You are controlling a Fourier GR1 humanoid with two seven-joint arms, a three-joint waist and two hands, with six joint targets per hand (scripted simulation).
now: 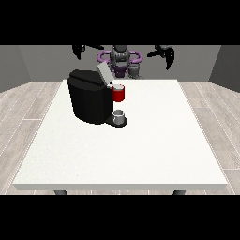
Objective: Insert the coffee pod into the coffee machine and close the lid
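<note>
A black coffee machine [89, 101] stands on the white table [140, 150] at the left of middle. Its grey lid [104, 72] is tilted up and open. A red pod holder [118, 93] sticks out at the machine's right side, with the coffee pod sitting in its top. A grey cup [119, 116] stands on the machine's base below it. The hand at the view's left [80, 49] hangs raised above and behind the machine. The hand at the view's right [165, 52] is raised over the table's far edge, fingers hanging relaxed. Neither hand holds anything.
The robot's torso [121, 58] stands behind the table's far edge. Grey walls and a wooden floor surround the table.
</note>
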